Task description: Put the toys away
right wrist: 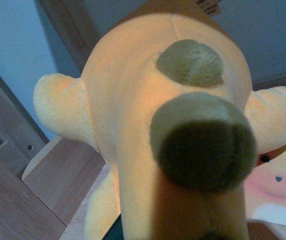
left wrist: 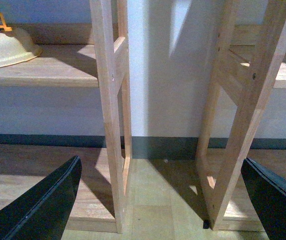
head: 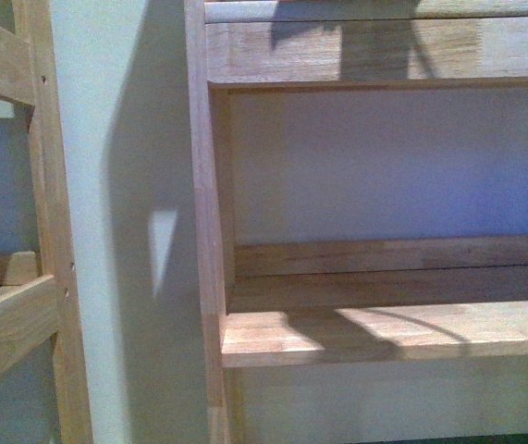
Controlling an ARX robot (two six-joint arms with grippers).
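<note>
Yellow-orange plush toy [right wrist: 168,135] filling the right wrist view, right up against that camera; right jaws hidden behind it, grip impossible to tell.

Left gripper [left wrist: 163,200] spread wide on nothing, fingers [left wrist: 42,205] dark above the wood floor [left wrist: 158,200]. Beyond, two shelf frames [left wrist: 110,115] against a pale wall [left wrist: 168,75]; cream bowl [left wrist: 5,50] on a left shelf. Bare wooden shelf [head: 384,333] in front view.

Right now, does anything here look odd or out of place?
Nothing looks broken or spilled. The only oddity: the yellow-orange plush toy fills the right wrist view, pressed close to the camera, while the wooden shelf ahead stands bare. The left tool is open, holding nothing.
</note>
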